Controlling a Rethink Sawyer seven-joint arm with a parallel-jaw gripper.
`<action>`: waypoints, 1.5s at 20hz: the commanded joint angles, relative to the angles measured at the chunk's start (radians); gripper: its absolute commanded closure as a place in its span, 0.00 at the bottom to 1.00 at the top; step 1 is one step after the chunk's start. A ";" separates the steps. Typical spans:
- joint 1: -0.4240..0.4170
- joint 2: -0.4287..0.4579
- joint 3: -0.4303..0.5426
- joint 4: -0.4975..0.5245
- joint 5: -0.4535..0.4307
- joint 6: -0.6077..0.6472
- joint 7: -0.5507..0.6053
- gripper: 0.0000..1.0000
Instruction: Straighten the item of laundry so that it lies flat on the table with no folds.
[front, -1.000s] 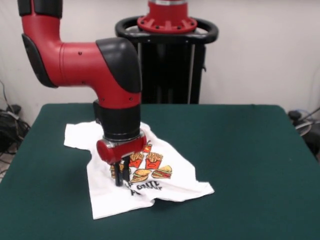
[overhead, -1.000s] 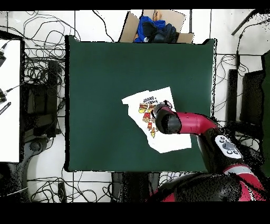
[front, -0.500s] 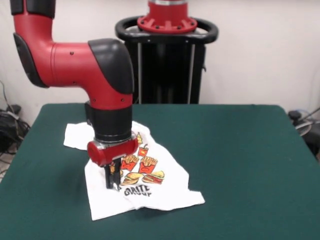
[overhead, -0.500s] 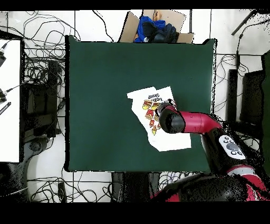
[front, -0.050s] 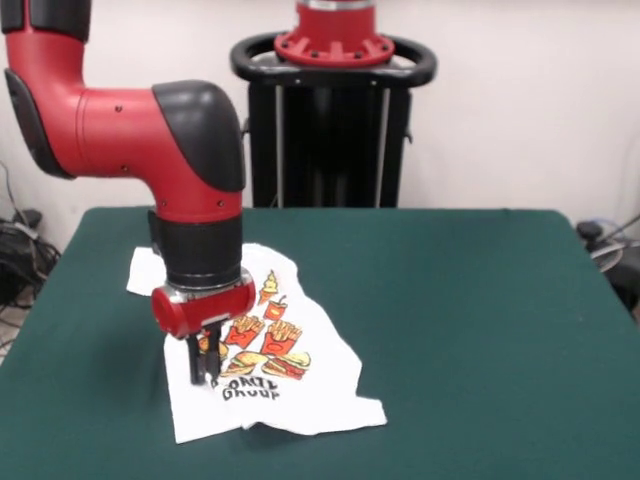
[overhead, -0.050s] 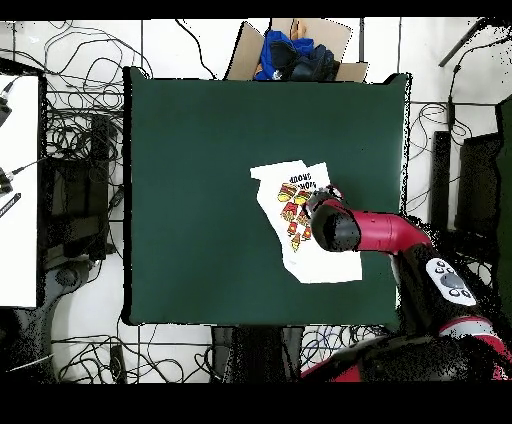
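Pinched together on the cloth, the gripper (front, -0.050s: 205, 372) is seen at lower left of the front view, its 2 dark fingers (front, -0.050s: 197, 365) drawn close and pressed down onto the left part of the T-shirt (front, -0.050s: 290, 395) just beside the printed text; whether a fold of fabric is actually clamped between them or merely pinned beneath them cannot be settled from these views, though a grip on the cloth is judged likely. The shirt is spread on the left half of the table (front, -0.050s: 480, 310) in the front view, with 1 sleeve reaching toward the upper left behind the arm and the hem lying toward the bottom edge of the frame. In the overhead view the same shirt (overhead, -0.050s: 300, 190) is found right of centre on the green top (overhead, -0.050s: 200, 180), partly covered by the arm's wrist (overhead, -0.050s: 335, 228). The lower right corner of the shirt appears curled under and the printed text is bunched, so the garment is not yet flat. A low, near-vertical wrist posture is judged to be kept so that the fabric can be dragged along the felt and the wrinkles drawn out. Slipping of the thin cloth from the fingers is the risk to be watched.
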 joint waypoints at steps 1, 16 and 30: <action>-0.047 0.066 0.068 -0.140 -0.094 0.019 -0.047 1.00; -0.031 0.064 0.051 -0.169 -0.137 0.132 -0.071 0.00; 0.122 -0.090 -0.053 -0.030 -0.068 0.180 0.114 0.00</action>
